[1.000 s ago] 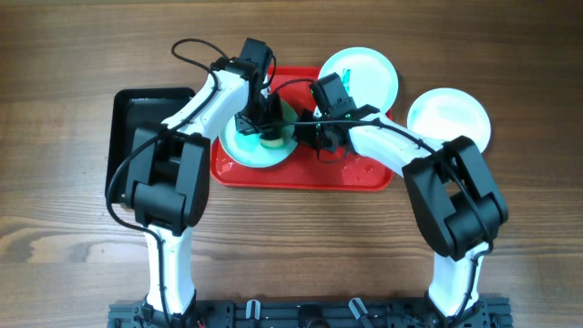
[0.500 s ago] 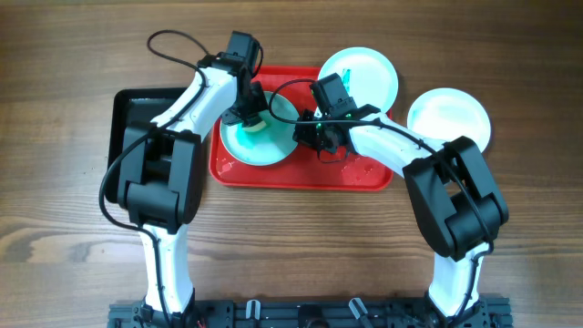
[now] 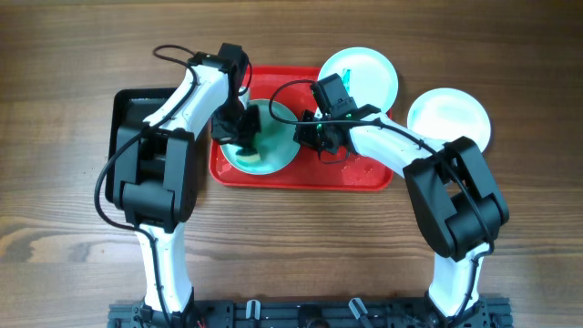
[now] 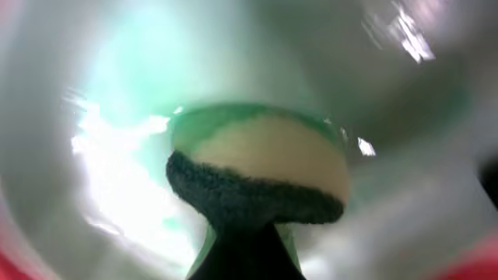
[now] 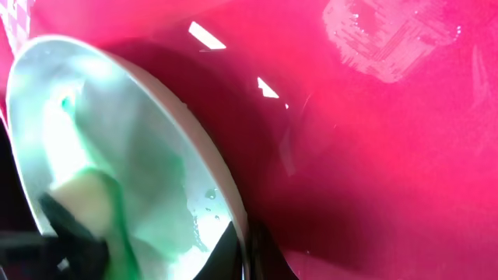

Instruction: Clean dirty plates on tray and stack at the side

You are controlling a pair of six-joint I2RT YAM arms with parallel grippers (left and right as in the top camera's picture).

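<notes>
A pale aqua plate [image 3: 270,144] with a green smear sits tilted on the red tray [image 3: 364,173]. My right gripper [image 3: 308,135] is shut on the plate's right rim [image 5: 233,210]. My left gripper [image 3: 239,135] is shut on a sponge [image 4: 264,167], yellow with a dark scouring side, pressed on the plate's left part; the sponge also shows in the right wrist view [image 5: 82,206]. A second aqua plate [image 3: 364,77] lies at the tray's back right edge. A white plate [image 3: 451,117] lies on the table to the right.
A black tray [image 3: 127,137] stands left of the red tray. Wet marks [image 5: 389,35] show on the red tray's floor. Both arms reach in above the red tray.
My left gripper has moved the sponge from the plate's middle to its left and front part. The plate tilts about as before. My right arm has hardly moved.
</notes>
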